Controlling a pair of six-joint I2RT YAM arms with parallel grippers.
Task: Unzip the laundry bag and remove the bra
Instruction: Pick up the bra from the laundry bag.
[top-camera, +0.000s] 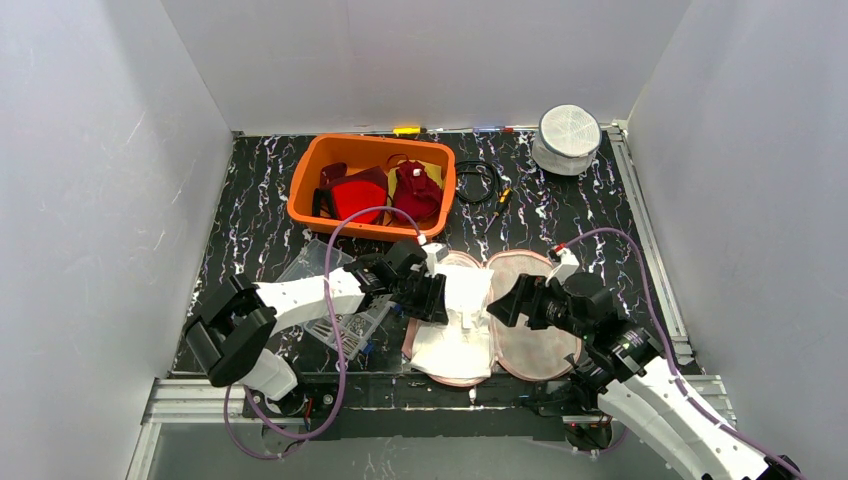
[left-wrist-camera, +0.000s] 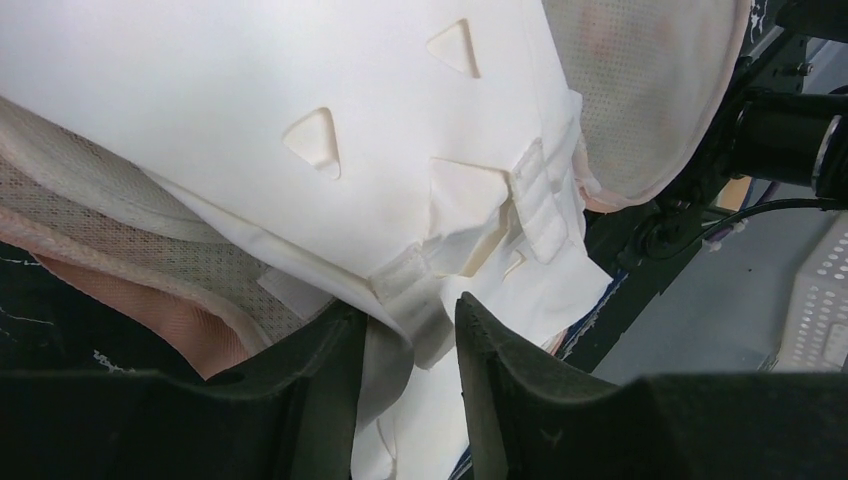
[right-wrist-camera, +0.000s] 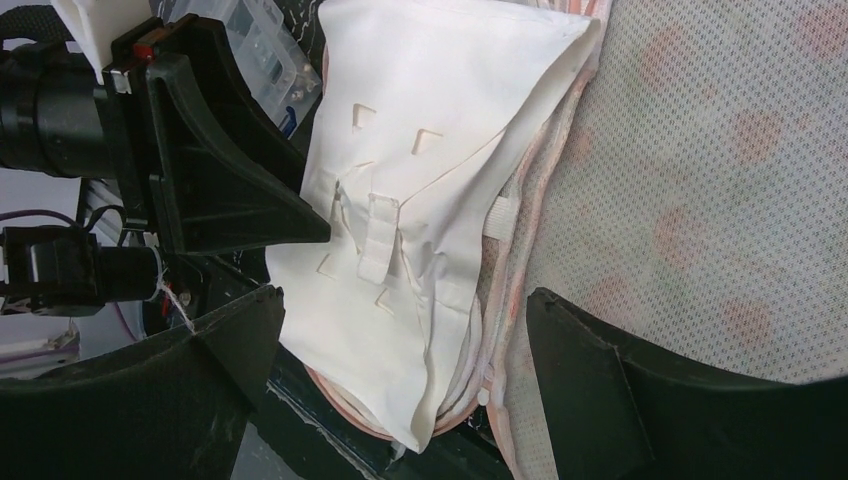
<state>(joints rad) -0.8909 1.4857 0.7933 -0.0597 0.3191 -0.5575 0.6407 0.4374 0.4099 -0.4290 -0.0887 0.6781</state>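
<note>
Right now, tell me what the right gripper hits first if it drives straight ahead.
Probably the white folded fabric bra, lying on the opened pink mesh laundry bag; depth is unclear.

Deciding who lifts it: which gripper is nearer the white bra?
Left. The left gripper is on the white bra, fabric between its jaws; the right gripper hangs open just beside it, over the laundry bag.

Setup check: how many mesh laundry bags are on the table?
2. The opened bag lies flat at the near edge, the bra on its left half. The round bag stands in the far right corner. The orange tub might hide more.
</note>
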